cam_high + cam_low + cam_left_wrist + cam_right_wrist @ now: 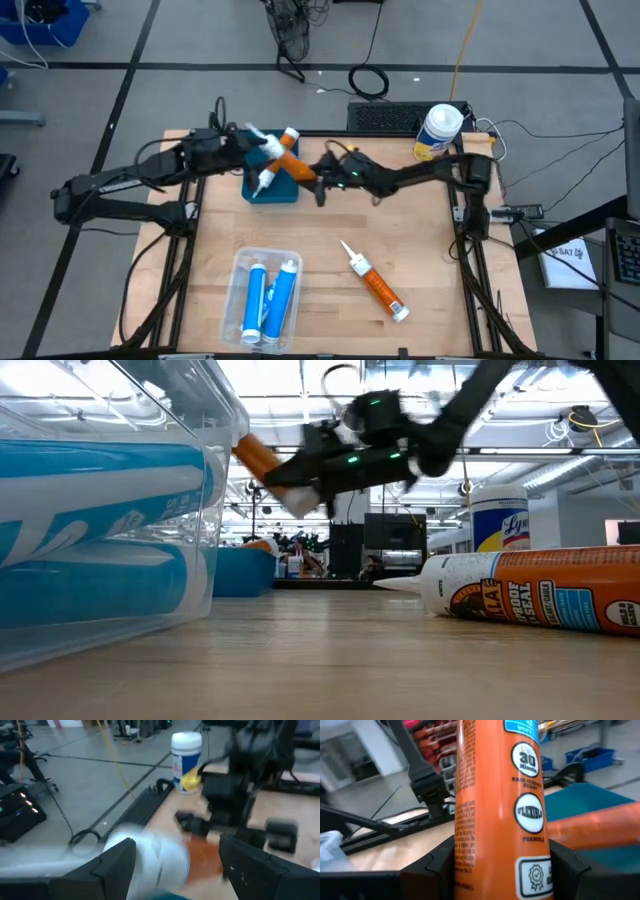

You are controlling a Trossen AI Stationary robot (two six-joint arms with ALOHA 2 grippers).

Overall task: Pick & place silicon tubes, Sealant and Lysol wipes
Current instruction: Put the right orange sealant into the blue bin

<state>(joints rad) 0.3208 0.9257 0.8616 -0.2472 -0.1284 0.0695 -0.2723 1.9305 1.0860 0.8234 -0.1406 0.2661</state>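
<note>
My right gripper (318,183) is shut on an orange sealant tube (292,163), held above the blue bin (270,190) at the table's far middle. My left gripper (240,142) is open, its fingers on either side of that tube's white end (150,857). A second orange tube (277,155) leans in the bin with its nozzle down. A third orange tube (376,287) lies on the table at the near right. The Lysol wipes canister (438,130) stands upright at the far right corner. My right gripper pinches the tube's orange body (495,820) between its two fingers, which lie across the tube. The tube is tilted and lifted clear of the table, above the bin. My left gripper's fingers (117,865) stand beside the tube's white end; I cannot tell whether they touch it.
A clear tub (266,262) at the near left holds three blue tubes (285,298). A black keyboard (395,118) lies beyond the far edge. Bare wood (330,330) lies between the tub and the lying tube.
</note>
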